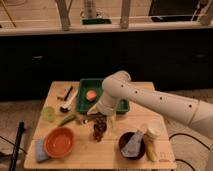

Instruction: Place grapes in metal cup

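Your gripper [100, 119] hangs over mid-table, you cannot tell its grip, wooden table [100, 153] beneath it, green tray [95, 84] just behind it, orange bowl [59, 142] front-left of it, grapes [99, 129] directly below, at its tip.

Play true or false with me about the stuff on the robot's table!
1. The round orange fruit sits in the green plastic tray. True.
2. The round orange bowl is inside that tray. False: it stands on the wooden table, at the front left.
3. The robot's gripper is just above the dark purple bunch of grapes. True.
4. The grapes lie in the orange bowl. False: they are outside it, to its right.
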